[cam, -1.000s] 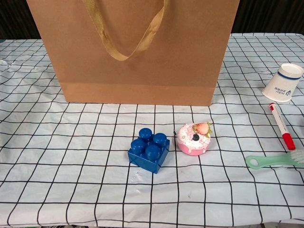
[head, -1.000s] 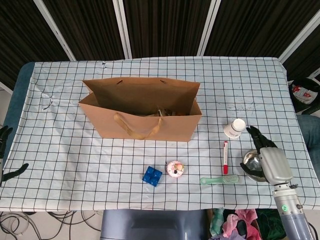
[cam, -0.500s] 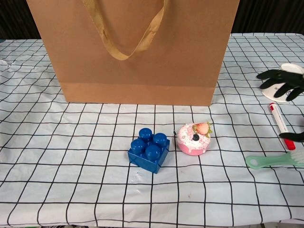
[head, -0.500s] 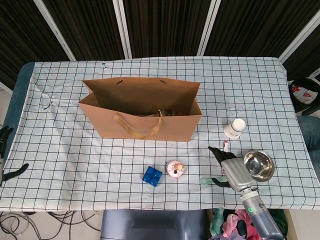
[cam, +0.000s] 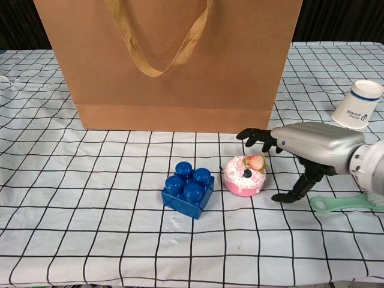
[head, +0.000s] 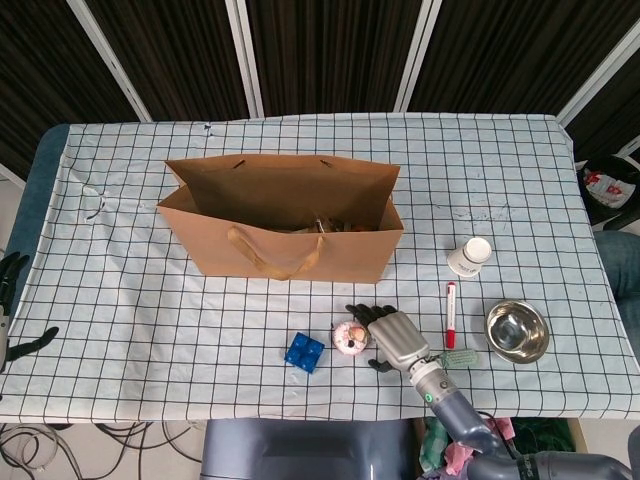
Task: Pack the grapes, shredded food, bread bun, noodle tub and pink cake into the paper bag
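The pink cake [head: 349, 338] [cam: 245, 174], topped with a strawberry, sits on the checked cloth in front of the brown paper bag [head: 285, 225] [cam: 168, 60]. My right hand [head: 393, 339] [cam: 306, 147] hovers just right of the cake, fingers spread and curved over it, thumb low at its right side, holding nothing. The bag stands upright and open, with brownish food dimly visible inside. My left hand [head: 10, 300] hangs off the table's left edge, fingers apart and empty.
A blue toy brick [head: 304, 352] [cam: 188, 189] lies left of the cake. To the right are a red marker [head: 450, 312], a green brush [cam: 342, 203], an upside-down paper cup [head: 470, 256] [cam: 357, 104] and a steel bowl [head: 516, 331].
My right hand has swept left from the steel bowl, past the marker and brush, to the cake's right side. The cake and bag have not moved.
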Robot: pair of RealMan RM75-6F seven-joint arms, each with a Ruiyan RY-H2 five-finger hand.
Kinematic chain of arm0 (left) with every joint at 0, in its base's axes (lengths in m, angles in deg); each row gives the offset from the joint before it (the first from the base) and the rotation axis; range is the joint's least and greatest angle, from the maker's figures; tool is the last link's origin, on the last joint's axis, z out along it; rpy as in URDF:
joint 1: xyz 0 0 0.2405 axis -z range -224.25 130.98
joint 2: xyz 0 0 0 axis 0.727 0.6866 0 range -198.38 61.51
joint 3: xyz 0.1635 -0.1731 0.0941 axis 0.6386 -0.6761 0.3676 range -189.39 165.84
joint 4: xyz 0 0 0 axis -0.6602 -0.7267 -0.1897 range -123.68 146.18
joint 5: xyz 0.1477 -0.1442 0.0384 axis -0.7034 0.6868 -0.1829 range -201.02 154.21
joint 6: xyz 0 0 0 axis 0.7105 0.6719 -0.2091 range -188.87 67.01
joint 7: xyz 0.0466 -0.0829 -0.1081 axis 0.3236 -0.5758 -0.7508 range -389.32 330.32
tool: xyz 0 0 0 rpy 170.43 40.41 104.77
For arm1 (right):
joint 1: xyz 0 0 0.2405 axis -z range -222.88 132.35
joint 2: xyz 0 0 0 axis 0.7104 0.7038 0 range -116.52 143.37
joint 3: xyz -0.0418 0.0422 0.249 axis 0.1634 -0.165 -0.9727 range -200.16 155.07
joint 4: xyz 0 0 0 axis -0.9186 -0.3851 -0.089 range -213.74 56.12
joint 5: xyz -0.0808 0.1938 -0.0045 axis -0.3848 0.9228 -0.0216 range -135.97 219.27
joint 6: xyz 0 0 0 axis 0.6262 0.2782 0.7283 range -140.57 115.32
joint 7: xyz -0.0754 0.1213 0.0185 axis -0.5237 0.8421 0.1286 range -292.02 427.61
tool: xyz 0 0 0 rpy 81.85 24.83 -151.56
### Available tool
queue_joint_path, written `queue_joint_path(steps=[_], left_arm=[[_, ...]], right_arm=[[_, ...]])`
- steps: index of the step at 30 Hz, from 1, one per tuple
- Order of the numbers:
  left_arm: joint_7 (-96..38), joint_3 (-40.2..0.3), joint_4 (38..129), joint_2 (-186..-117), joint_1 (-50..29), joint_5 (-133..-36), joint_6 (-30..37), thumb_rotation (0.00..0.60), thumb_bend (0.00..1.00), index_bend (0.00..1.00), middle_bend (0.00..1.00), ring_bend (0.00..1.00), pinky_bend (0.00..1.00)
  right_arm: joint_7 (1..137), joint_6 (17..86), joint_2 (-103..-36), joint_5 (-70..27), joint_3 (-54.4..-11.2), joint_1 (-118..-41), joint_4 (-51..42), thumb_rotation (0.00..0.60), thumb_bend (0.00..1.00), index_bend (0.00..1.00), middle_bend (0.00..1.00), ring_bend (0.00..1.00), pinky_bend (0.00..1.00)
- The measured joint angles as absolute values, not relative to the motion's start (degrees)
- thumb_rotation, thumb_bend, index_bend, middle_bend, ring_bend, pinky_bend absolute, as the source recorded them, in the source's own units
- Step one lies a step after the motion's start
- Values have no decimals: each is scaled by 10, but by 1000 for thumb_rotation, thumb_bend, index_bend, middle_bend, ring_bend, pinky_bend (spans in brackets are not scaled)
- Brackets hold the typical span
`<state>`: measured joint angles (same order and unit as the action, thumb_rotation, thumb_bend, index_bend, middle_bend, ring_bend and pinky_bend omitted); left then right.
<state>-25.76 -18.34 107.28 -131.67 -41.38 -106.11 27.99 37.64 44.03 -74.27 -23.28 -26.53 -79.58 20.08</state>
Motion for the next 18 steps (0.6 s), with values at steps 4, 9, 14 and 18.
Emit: queue_joint_path(steps=[4, 9, 14, 18], left_arm=[[-257, -184, 1073, -1317, -414, -1060, 280, 600, 75, 87, 52, 0, 0], [-256, -184, 1073, -1317, -413, -1060, 278, 600, 76, 87, 52, 0, 0], [-257, -184, 1073, -1317, -414, -1060, 279, 600, 76, 87, 52, 0, 0], [-259, -184, 1073, -1316, -414, -1060, 280, 600, 75, 87, 52, 0, 0]], right_arm=[[361, 431, -760, -212, -274, -811, 188, 600, 169, 91, 131, 198, 225], [361, 433, -768, -212, -276, -816, 185, 600, 174, 156, 186, 244, 225], [356, 432, -772, -211, -275, -824, 191, 600, 207, 218, 227, 270, 225], [344, 428, -775, -199, -275, -832, 191, 600, 221, 230, 233, 272, 225]])
